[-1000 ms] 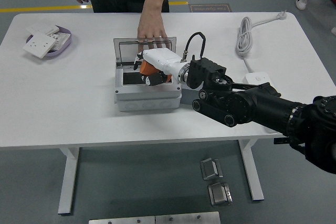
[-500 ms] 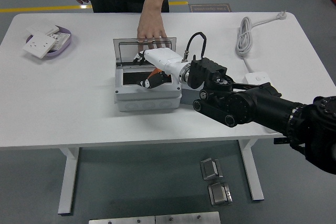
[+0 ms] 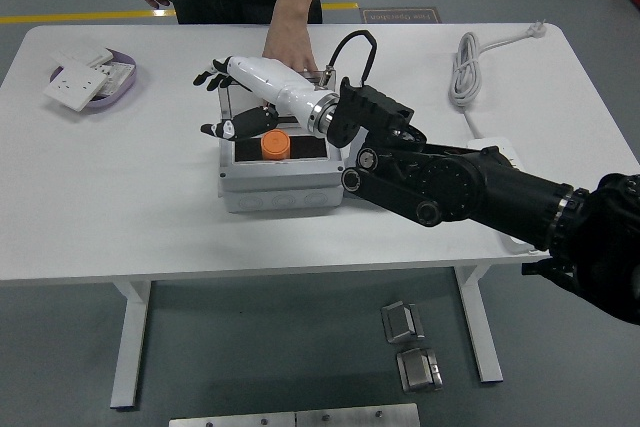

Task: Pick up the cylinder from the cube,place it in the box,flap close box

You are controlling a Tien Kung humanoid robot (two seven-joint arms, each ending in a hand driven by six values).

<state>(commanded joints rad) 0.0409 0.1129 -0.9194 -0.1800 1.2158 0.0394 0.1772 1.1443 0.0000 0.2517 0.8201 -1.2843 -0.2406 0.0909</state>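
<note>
The orange cylinder [image 3: 275,145] stands inside the open grey box [image 3: 272,185] at the table's middle. My right hand [image 3: 220,103] is open, with spread black fingers [image 3: 209,76]. It reaches over the box's left back corner, above the raised lid [image 3: 238,97], and holds nothing. The white forearm hides most of the lid. A person at the far side rests a hand [image 3: 289,50] on the lid's far edge. My left arm is out of view. The cube is hidden behind my right arm.
A purple plate [image 3: 120,93] with white wall sockets sits at the back left. A white coiled cable [image 3: 466,67] and a power strip [image 3: 493,150] lie at the right. Metal parts [image 3: 409,340] lie on the floor below.
My right hand has let go of the orange cylinder, which now stands in the box. The hand has opened and moved up and left, over the lid.
</note>
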